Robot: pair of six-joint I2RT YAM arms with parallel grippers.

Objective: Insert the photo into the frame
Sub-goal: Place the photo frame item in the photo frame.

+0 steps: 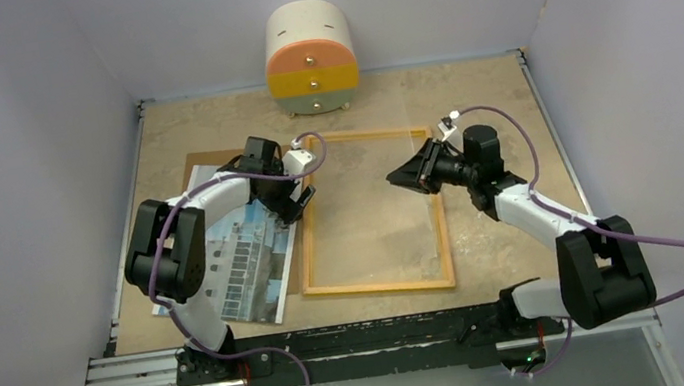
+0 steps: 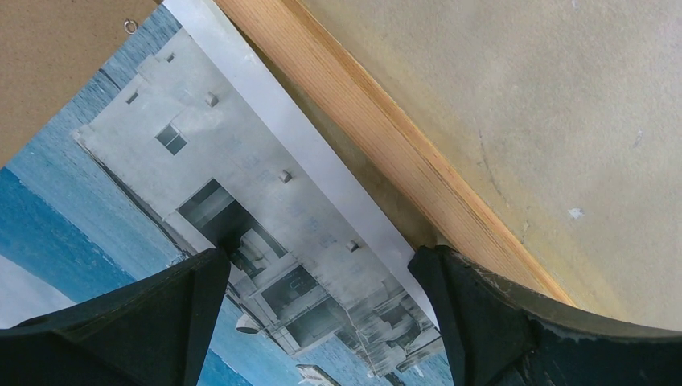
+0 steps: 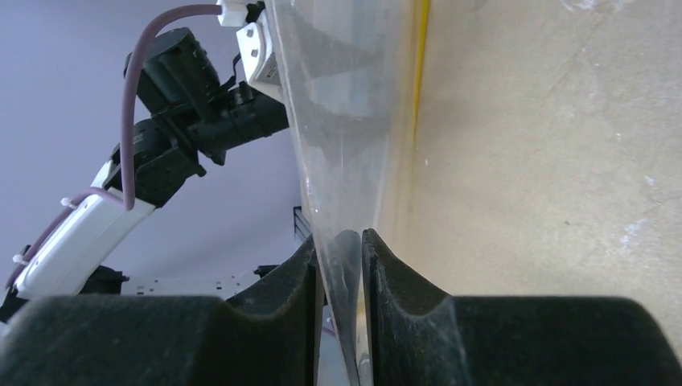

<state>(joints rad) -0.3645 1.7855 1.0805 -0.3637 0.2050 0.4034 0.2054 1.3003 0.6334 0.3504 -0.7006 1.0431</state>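
Observation:
The photo (image 1: 236, 258) lies face up at the left, partly on a brown backing board (image 1: 202, 160). The frame (image 1: 381, 286) lies flat in the middle, wood-coloured side up. My left gripper (image 1: 294, 200) is open and empty, low over the photo's right edge. In the left wrist view it (image 2: 322, 273) straddles the photo's white border (image 2: 265, 193) beside the frame's left rail (image 2: 378, 137). My right gripper (image 1: 406, 176) is over the frame's opening. It (image 3: 359, 257) is shut on the edge of a clear pane (image 3: 346, 96), held tilted up.
A round cream, orange and yellow drawer box (image 1: 311, 59) stands at the back centre. Grey walls close the table on three sides. The backing board's corner with a small hanger ring shows in the left wrist view (image 2: 56, 56). The left arm (image 3: 161, 137) shows behind the pane.

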